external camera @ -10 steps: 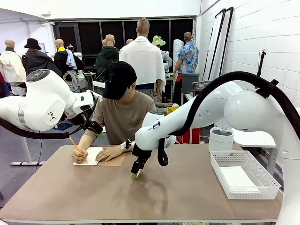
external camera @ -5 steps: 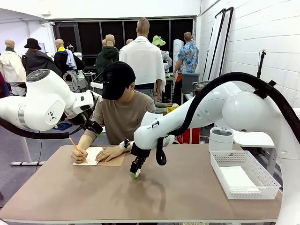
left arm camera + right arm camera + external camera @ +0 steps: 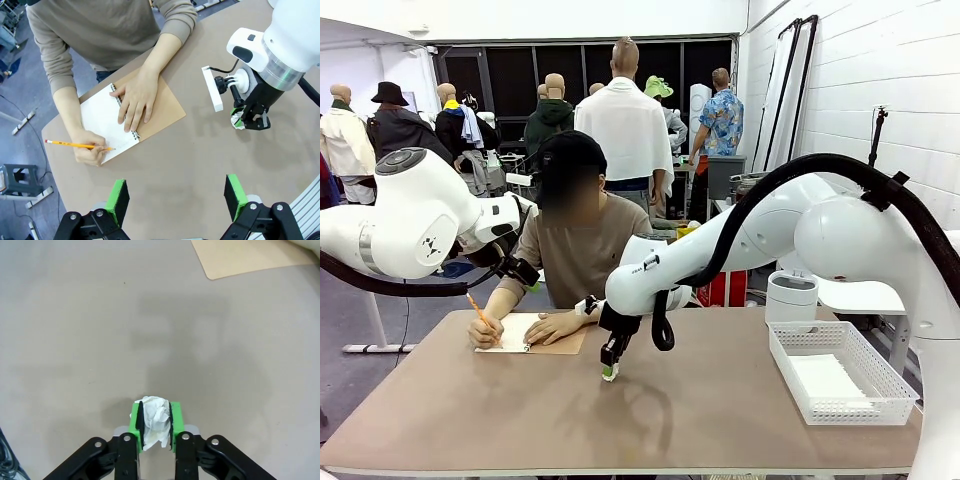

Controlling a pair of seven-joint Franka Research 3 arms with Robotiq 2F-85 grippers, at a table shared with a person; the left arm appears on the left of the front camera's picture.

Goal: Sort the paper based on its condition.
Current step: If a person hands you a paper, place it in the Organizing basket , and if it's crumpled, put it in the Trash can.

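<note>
Brown table (image 3: 720, 420), grasp step of sorting: crumpled paper (image 3: 154, 415) pinched in right gripper (image 3: 609, 372) near centre; left gripper (image 3: 177, 197) spread wide. Next: lift clear, then carry, perhaps to basket (image 3: 855, 412) at 3 o'clock.

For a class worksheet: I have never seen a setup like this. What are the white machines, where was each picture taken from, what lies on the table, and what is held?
Two white robot arms work at a table facing a person. One picture looks across from between the arms; the other two come from cameras on each wrist. The left gripper hangs open and empty. The right gripper pinches a crumpled paper. The person writes in a notebook with a pencil. A white basket holds flat sheets.
</note>
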